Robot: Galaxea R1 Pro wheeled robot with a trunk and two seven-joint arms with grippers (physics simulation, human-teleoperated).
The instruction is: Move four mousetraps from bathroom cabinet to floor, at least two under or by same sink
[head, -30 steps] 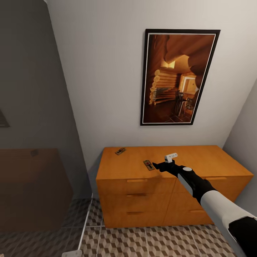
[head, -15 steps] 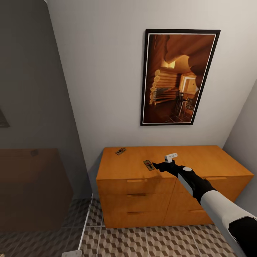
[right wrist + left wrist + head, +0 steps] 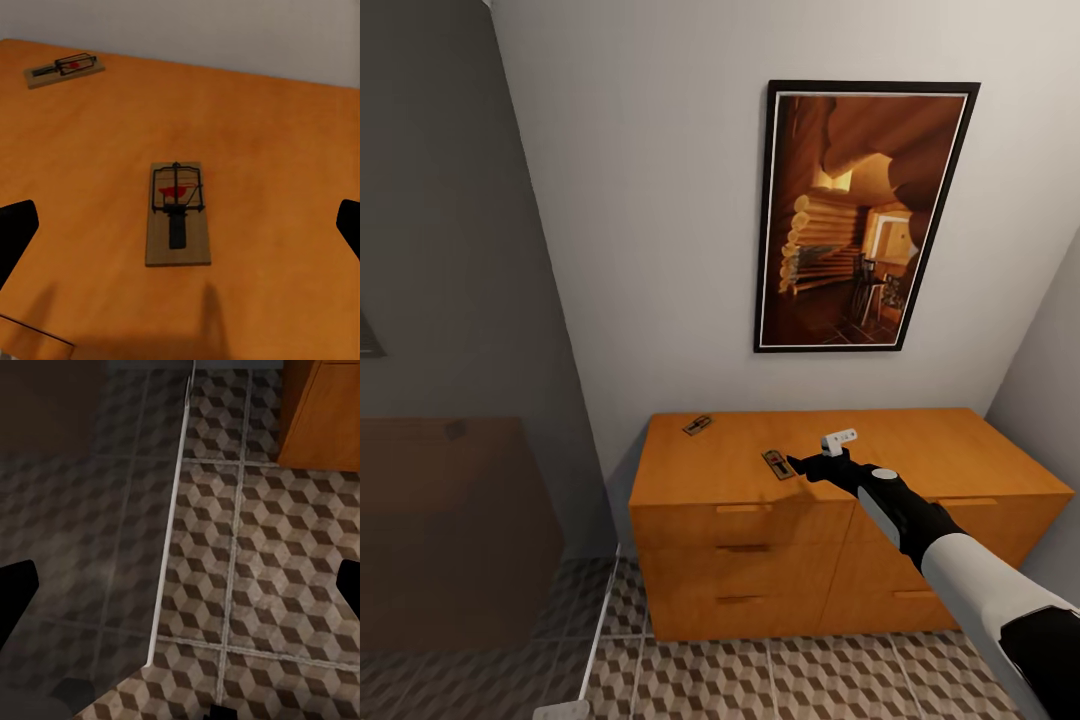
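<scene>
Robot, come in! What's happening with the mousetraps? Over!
Right tool open, poised at near mousetrap. Far mousetrap also on cabinet top. Left tool open above bathroom floor. Nothing blocking.

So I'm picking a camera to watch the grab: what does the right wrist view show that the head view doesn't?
Right wrist view: the near mousetrap in detail, with wire, red spot and dark bar, framed by open jaws.
Head view: the right gripper, cabinet drawers, framed picture and bathroom floor.
Both: the near mousetrap and the far mousetrap on the cabinet top.
</scene>
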